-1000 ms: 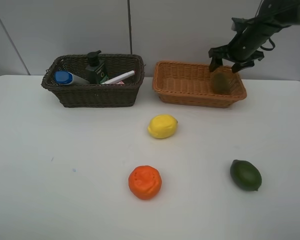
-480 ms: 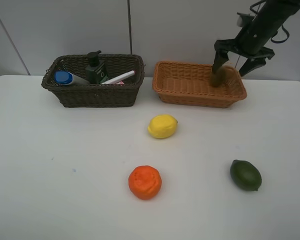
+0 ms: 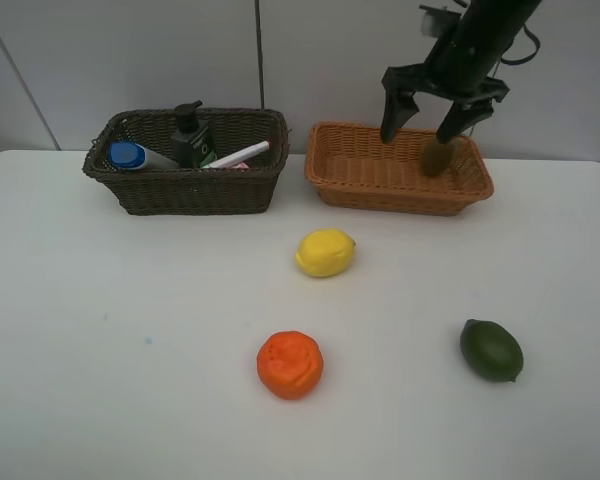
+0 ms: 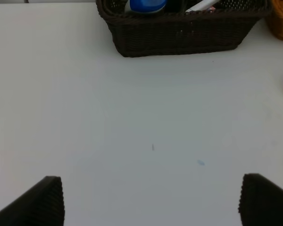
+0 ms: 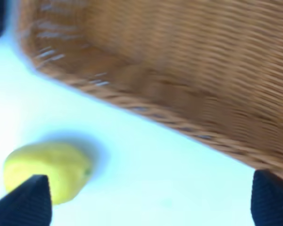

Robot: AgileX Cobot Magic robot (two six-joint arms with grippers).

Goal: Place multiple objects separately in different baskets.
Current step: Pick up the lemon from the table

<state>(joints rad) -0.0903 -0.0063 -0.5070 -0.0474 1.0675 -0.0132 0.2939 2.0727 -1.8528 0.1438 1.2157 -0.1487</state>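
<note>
The right gripper (image 3: 418, 122) is hovering over the orange-tan basket (image 3: 380, 196), its fingers (image 3: 389, 112) spread wide and gripping nothing. The brown kiwi (image 3: 437, 157) is lying inside the basket's right end, at five o'clock from the gripper, just beside one fingertip. The left gripper (image 4: 151, 181) is hanging above the tabletop (image 4: 132, 117), fingers likewise spread.

Not much else going on here tbh. There's a plain white desk (image 3: 130, 420) filling most of the high view. Behind it at 12 o'clock is a pale grey wall (image 3: 130, 60), with a thin vertical seam (image 3: 259, 50) near 12 and a slanted seam (image 3: 21, 85) off at 10. Toward 8 o'clock the desk has a dark speck (image 3: 105, 318) and a bluish speck (image 3: 147, 340), near each other.
</note>
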